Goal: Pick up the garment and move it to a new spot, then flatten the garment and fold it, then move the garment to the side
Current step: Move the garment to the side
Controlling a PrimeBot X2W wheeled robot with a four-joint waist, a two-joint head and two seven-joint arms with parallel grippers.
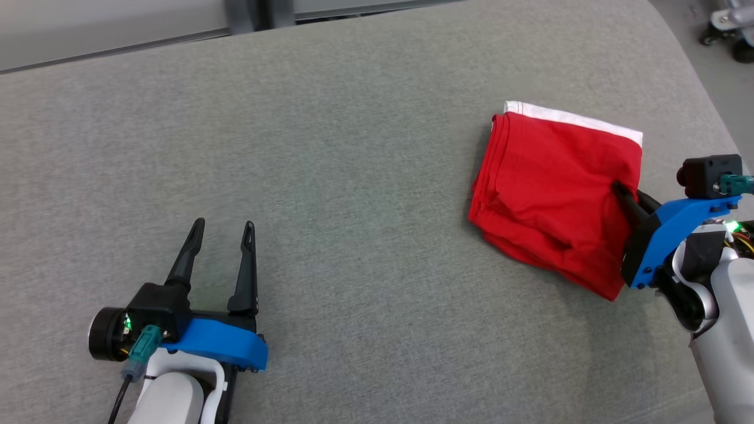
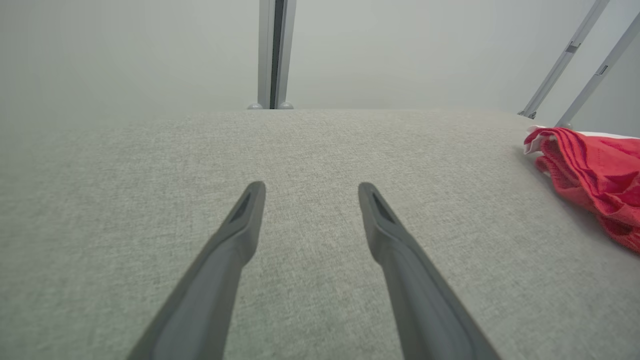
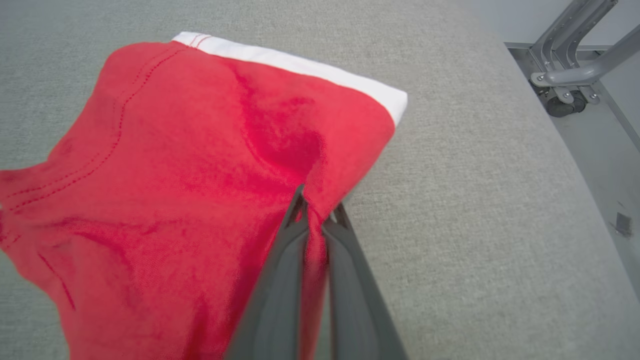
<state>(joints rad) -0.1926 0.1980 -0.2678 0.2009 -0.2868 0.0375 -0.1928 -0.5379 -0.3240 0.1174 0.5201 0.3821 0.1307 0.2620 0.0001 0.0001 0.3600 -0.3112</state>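
The garment (image 1: 548, 188) is red with a white band along its far edge, folded into a compact stack on the right part of the grey padded table (image 1: 353, 176). My right gripper (image 1: 625, 197) is shut on the garment's right edge; in the right wrist view red cloth (image 3: 200, 175) is pinched between the two dark fingers (image 3: 280, 280), and the gripper (image 3: 318, 210) lifts that edge a little. My left gripper (image 1: 222, 227) rests open at the lower left, nothing between its fingers (image 2: 225, 255), well away from the garment (image 2: 590, 175).
The table's right edge (image 3: 560, 165) curves down just beyond the garment, with a metal frame and a caster wheel (image 3: 562, 102) on the floor past it. A pale wall with a metal post (image 2: 272, 52) stands behind the table's far edge.
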